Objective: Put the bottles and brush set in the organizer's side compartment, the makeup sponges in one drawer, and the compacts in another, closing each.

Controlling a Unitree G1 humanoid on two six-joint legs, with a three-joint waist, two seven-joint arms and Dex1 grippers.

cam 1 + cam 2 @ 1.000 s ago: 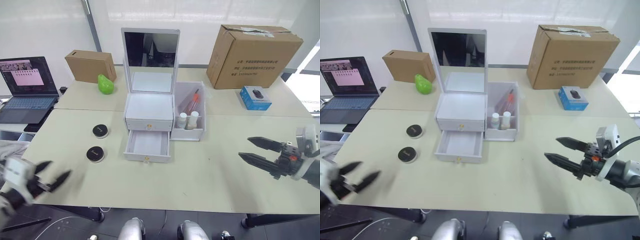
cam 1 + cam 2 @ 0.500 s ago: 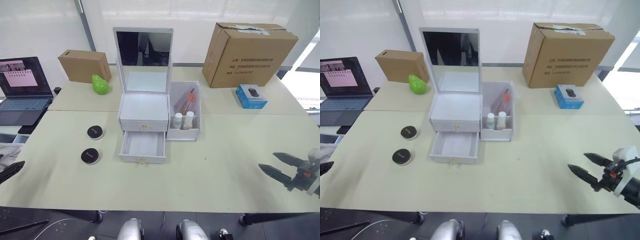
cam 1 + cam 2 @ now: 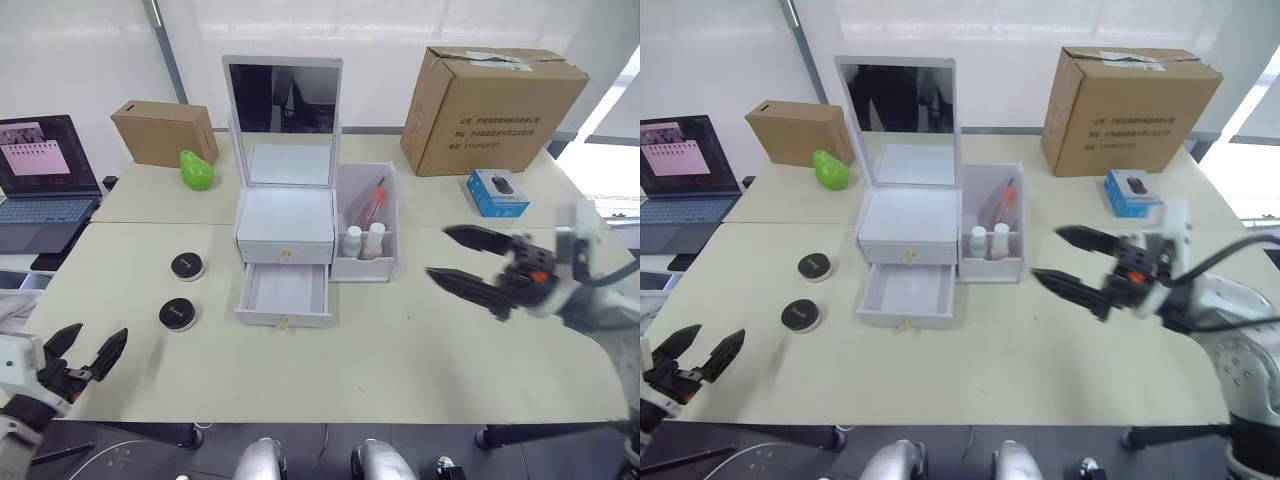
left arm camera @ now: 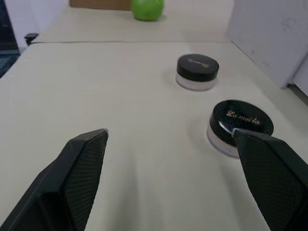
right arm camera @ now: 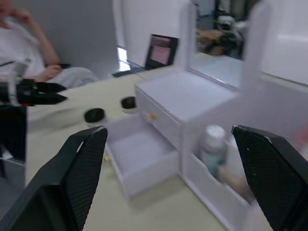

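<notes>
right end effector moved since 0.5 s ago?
Yes. The right end effector has swung inward from the table's right edge toward the organizer, fingers open.

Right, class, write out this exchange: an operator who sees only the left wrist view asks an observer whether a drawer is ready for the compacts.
Operator: I see two compacts on the table. Is a drawer open for them?
Observer: Yes, the lower drawer is pulled out.
Operator: Where is the right gripper?
Observer: The right gripper hovers open above the table, to the right of the side compartment.
</notes>
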